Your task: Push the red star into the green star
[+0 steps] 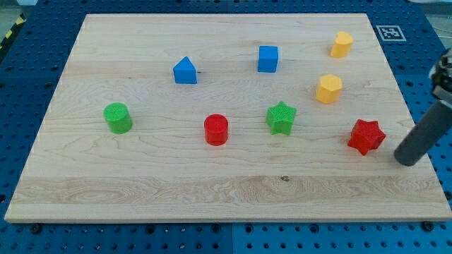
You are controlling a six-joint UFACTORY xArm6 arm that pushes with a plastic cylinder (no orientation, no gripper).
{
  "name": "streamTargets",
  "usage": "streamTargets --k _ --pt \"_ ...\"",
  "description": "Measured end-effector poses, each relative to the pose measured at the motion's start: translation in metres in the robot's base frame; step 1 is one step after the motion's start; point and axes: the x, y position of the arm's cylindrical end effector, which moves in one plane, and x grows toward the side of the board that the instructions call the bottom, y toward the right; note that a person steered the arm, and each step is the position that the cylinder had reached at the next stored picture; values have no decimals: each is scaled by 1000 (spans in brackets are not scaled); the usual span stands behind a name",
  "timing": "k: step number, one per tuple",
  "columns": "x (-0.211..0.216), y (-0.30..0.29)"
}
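Observation:
The red star (366, 136) lies on the wooden board (141, 190) at the view's right. The green star (281, 118) lies to its left and slightly higher, about a hand's width away. My tip (406, 159) is the lower end of the dark rod coming in from the view's right edge. It sits just right of and a little below the red star, with a small gap between them.
A red cylinder (216, 130) stands left of the green star. A green cylinder (118, 118) is at the view's left. A blue house-shaped block (185, 71) and a blue cube (268, 58) lie toward the top. Two yellow blocks (328, 89) (342, 44) lie at the top right.

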Motion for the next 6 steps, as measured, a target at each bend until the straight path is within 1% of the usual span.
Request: streamTargets --k 1,2,4,5,6 --pt "-3 -9" --pt "-29 -16" --pt "-38 -54" --pt "-41 -60" --pt "-53 -74"
